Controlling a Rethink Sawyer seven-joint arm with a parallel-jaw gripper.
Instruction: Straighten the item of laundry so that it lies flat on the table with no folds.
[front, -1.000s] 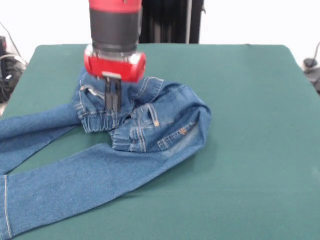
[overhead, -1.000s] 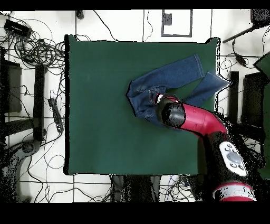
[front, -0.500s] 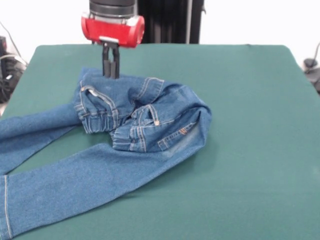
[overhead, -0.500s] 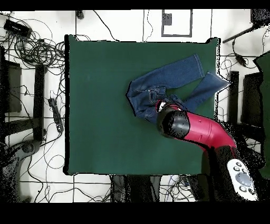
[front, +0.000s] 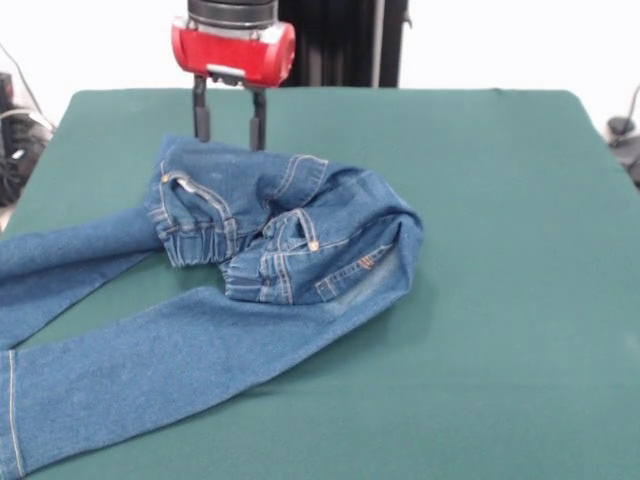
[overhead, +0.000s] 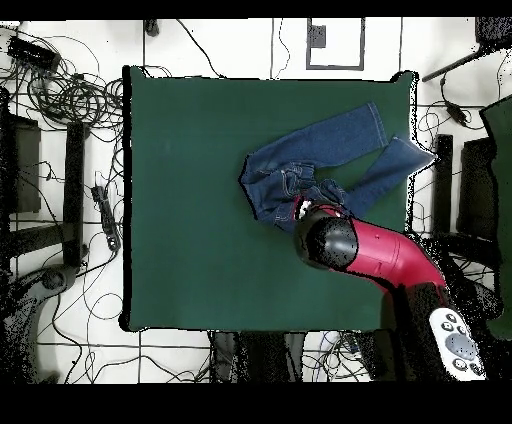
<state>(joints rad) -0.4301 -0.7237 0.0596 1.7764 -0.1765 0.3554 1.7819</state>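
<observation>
The item of laundry (front: 290, 255), a small pair of blue denim jeans, lies on the green table (front: 500, 260) with its waist end folded and bunched in the middle; both legs run off toward the left front. In the overhead view the jeans (overhead: 320, 160) lie right of centre, legs pointing to the table's right edge. My gripper (front: 229, 122) hovers open just above the far edge of the bunched waist, with nothing between its fingers. From above, the red arm (overhead: 365, 250) hides the gripper itself.
Cables and stands crowd the floor (overhead: 60, 120) around the table. A jeans leg reaches the table's right edge (overhead: 412, 160) in the overhead view. Wide bare green cloth (overhead: 190, 200) lies left of the garment there.
My gripper has lifted off the bunched waistband, moved back toward the far edge of the jeans, and opened from shut. The jeans stayed crumpled.
</observation>
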